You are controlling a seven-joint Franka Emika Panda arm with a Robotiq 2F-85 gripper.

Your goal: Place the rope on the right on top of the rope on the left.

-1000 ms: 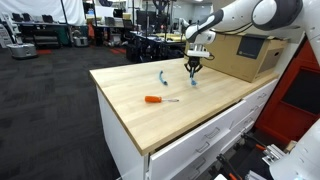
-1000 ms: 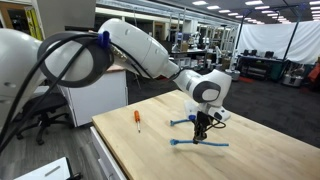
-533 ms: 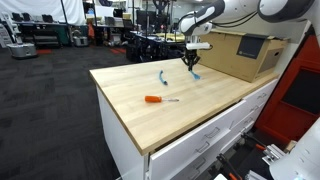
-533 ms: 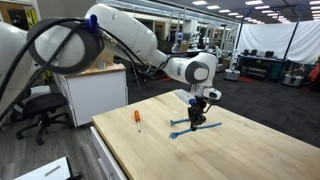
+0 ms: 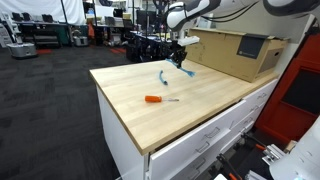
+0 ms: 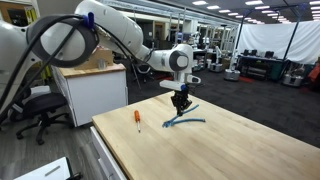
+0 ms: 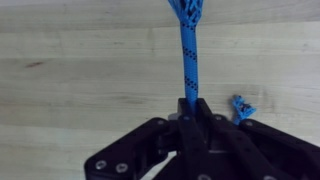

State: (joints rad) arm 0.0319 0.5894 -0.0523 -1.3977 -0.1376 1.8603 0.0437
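My gripper (image 5: 178, 60) is shut on one blue rope (image 5: 186, 69) and holds it above the far part of the wooden table (image 5: 190, 115). The rope sticks out on both sides of the jaws. In the wrist view this rope (image 7: 187, 50) runs straight out from the shut gripper (image 7: 190, 108) to a frayed end at the top. The other blue rope (image 5: 163, 77) lies flat on the table just beside and below the gripper; it also shows in an exterior view (image 6: 186, 122) under the gripper (image 6: 180, 102). A short blue rope end (image 7: 241, 106) shows beside the fingers.
An orange-handled screwdriver (image 5: 155, 99) lies near the middle of the table, also seen in an exterior view (image 6: 137, 119). A large cardboard box (image 5: 240, 55) stands at the table's far edge. Drawers run along the table's front.
The gripper has lifted the rope off the table and carried it across the table towards the other rope. The other rope and the screwdriver have not moved.
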